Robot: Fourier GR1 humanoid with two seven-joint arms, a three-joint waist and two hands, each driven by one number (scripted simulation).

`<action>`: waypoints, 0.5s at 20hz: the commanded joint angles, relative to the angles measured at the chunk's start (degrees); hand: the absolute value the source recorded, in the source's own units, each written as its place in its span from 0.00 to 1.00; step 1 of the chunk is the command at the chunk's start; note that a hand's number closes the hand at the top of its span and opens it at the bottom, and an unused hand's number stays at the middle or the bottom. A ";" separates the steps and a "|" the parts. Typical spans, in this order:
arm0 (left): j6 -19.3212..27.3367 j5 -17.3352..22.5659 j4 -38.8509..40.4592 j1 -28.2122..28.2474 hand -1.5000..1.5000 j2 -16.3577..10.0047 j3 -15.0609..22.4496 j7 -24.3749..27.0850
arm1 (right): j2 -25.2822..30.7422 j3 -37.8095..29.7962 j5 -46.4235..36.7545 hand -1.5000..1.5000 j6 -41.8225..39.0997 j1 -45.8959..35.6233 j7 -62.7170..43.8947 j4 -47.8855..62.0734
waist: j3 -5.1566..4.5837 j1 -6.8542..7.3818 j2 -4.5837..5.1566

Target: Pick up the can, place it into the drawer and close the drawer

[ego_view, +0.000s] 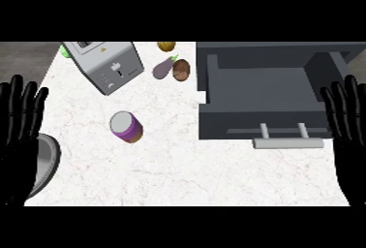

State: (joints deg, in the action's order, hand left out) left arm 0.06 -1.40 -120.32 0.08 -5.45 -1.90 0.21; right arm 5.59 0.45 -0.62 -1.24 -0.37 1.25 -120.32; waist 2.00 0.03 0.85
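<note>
While the drawer [247, 123] stands open, the can [127, 127] lies on the counter [186, 169]; left hand [22, 133] and right hand [347, 127] rest straight-fingered.

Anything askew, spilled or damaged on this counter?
Only the toaster stands out: it sits skewed to the edges of the counter, at the back left. The can looks upright and intact, the drawer is open with nothing inside, and nothing is spilled.

A kitchen — marble-look counter [186, 169], a toaster [107, 65], an open drawer [261, 92]
</note>
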 commanded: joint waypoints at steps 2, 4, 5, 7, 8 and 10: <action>7.14 -8.27 -0.11 -2.77 0.00 3.06 2.13 -4.16 | -1.06 -2.43 2.02 0.00 1.42 -2.18 -1.25 2.75 | -1.94 -0.03 -0.80; 13.68 -14.04 1.28 -2.93 0.00 5.26 3.13 -3.94 | -1.56 -1.00 1.35 0.00 0.40 1.98 2.12 1.15 | -1.92 -0.38 -0.82; 18.23 -15.00 3.90 -2.42 0.00 5.30 4.74 -2.45 | -1.04 -1.61 2.30 0.00 1.87 -2.28 -4.95 -1.65 | -1.99 -0.42 -0.80; 23.73 -9.25 5.76 3.91 0.00 5.36 -1.42 -12.18 | -1.75 -3.87 1.13 0.00 3.87 4.50 -7.21 4.07 | -2.08 0.24 0.04; 27.12 -10.42 3.81 4.71 0.00 5.38 0.96 -14.35 | -1.46 -4.52 1.75 0.00 4.11 4.02 -9.21 3.69 | -1.99 0.37 -0.62; 33.61 -13.56 4.74 4.27 0.00 5.41 6.44 -17.70 | -0.90 -5.21 2.19 0.00 3.87 3.35 -10.29 4.95 | -1.90 -0.30 -0.68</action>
State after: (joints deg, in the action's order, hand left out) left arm 23.07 -12.36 -116.78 2.41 -0.72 1.00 -10.56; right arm 4.43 -3.01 1.04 1.56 2.19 -4.81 -117.47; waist 0.19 -0.07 0.28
